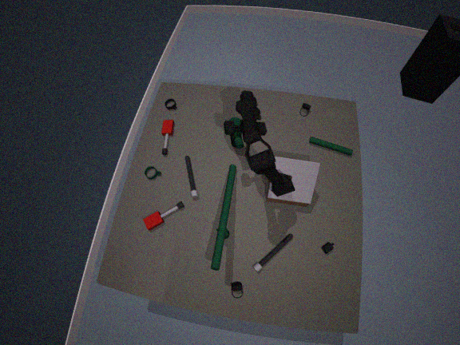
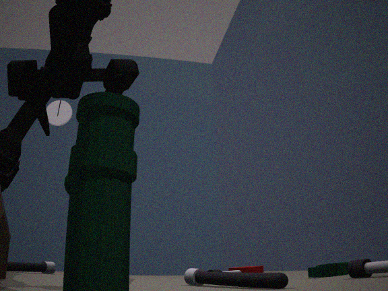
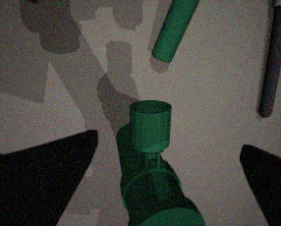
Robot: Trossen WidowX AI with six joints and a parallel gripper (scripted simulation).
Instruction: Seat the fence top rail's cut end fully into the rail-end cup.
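Observation:
The green rail (image 1: 226, 212) (image 3: 176, 30) passes through the loop cap (image 1: 226, 233) near its far end. Its near end stands apart from the rail-end cup (image 1: 238, 140) (image 3: 150, 129), whose mouth is open and empty in the wrist view. The cup hangs on the brace band (image 2: 102, 172), high on the big green post (image 2: 98, 236) below the post cap (image 2: 108, 106) (image 3: 172, 218). My gripper (image 1: 244, 129) (image 3: 167, 143) is open above the post, its fingers spread to either side of the cup in the wrist view, with nothing between them. In the exterior view the post hides the cup.
A white block (image 1: 301, 180) lies under the arm. A short green rod (image 1: 331, 145), dark rods (image 1: 191, 176) (image 1: 273, 251) with white ends, red-headed tools (image 1: 168, 128) (image 1: 153, 220) and small rings or clamps (image 1: 170, 104) (image 1: 236, 289) lie on the mat.

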